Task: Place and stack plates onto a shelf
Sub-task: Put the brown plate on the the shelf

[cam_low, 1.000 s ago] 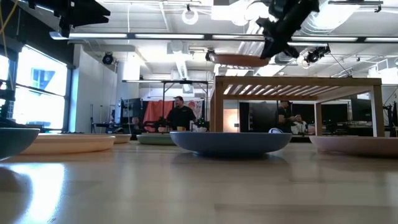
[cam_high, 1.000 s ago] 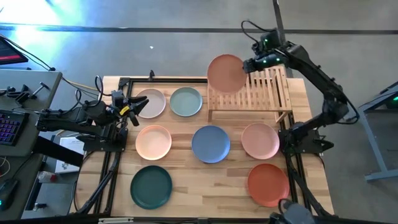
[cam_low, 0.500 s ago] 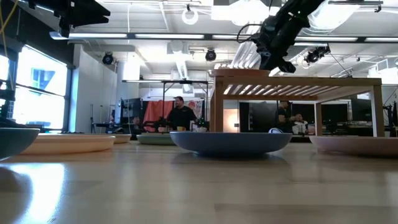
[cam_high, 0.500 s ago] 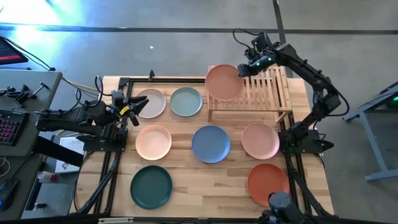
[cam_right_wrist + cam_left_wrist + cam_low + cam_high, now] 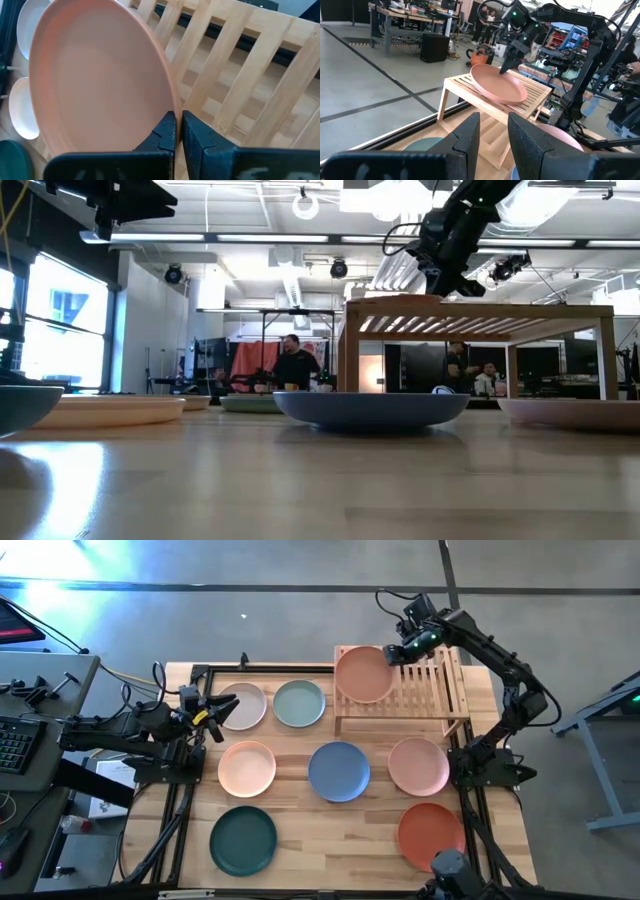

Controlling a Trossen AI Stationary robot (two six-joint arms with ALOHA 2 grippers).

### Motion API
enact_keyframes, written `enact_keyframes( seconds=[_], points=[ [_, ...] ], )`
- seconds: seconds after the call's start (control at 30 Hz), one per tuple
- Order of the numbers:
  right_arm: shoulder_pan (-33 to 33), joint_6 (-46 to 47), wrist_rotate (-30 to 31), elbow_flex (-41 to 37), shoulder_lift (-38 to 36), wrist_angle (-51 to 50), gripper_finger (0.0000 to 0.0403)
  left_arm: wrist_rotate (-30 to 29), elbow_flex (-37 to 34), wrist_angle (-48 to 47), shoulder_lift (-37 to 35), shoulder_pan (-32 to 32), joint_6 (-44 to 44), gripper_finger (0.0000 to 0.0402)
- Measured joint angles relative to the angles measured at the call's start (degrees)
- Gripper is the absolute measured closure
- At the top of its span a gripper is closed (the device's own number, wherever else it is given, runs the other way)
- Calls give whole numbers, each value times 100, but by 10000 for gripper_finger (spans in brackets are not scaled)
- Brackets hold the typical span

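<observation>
A pink-terracotta plate (image 5: pixel 362 674) lies over the left part of the slatted light-wood shelf (image 5: pixel 430 690) at the table's far right. My right gripper (image 5: pixel 394 654) is shut on the plate's right-hand rim, just above the shelf top; the low view shows this gripper (image 5: pixel 441 280) too. My left gripper (image 5: pixel 216 718) waits level at the table's left side beside a pale pink plate (image 5: pixel 243 706). It is open with nothing between its fingers (image 5: pixel 470 135). My right gripper pinches the plate's rim (image 5: pixel 172 107) between its two fingers, one on the inner face and one on the outer side. The fingers slant down from above and from the table's right. The plate sits on the slats (image 5: pixel 495 95), its held edge a little higher.
More plates lie on the tabletop: sage green (image 5: pixel 299 703), peach (image 5: pixel 247 768), blue (image 5: pixel 339 771), pink (image 5: pixel 418 765), red-orange (image 5: pixel 432 836) and dark green (image 5: pixel 243 840). The right half of the shelf top (image 5: pixel 445 680) is bare. People stand in the room beyond.
My right gripper has come down toward the shelf and tipped further downward, still shut on the plate. The plate, earlier hanging clear above the shelf's left end, has sunk onto the shelf top.
</observation>
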Motion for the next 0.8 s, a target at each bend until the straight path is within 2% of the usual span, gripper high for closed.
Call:
enact_keyframes(
  seconds=[0.47, 0.8],
  points=[
    [213, 436, 490, 0, 0, -175, 403, -65, 0, 2, 0, 0, -98, 312],
    [210, 529, 531, 0, 0, -166, 403, -64, 0, 29, 0, 0, -101, 312]
  ],
)
